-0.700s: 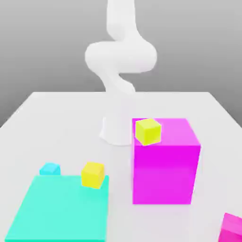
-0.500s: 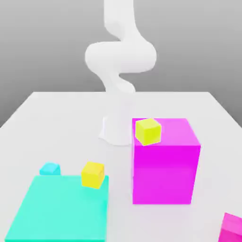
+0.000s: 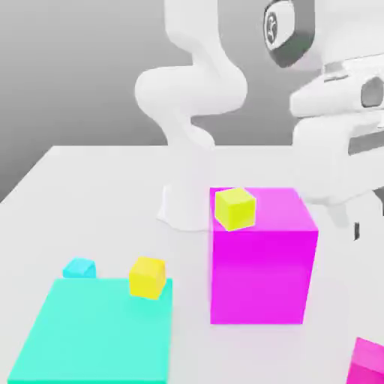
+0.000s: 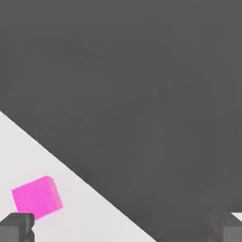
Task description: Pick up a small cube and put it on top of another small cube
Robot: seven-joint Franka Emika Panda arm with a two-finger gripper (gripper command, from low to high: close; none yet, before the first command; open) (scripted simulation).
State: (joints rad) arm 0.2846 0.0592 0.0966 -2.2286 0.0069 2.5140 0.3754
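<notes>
Pink cube (image 4: pixel 37 197) seen on table (image 4: pixel 85 217) near edge; in exterior view cut off at bottom right corner. Lime cube (image 3: pixel 235 208) set atop large magenta block (image 3: pixel 262 259). Gripper (image 4: pixel 121 229) fingertips spread wide, nothing held, only tips visible.

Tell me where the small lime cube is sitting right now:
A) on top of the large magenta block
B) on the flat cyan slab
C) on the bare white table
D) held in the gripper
A: in the exterior view the small lime cube rests on the top face of the large magenta block, near its corner toward the exterior view's left.
</notes>
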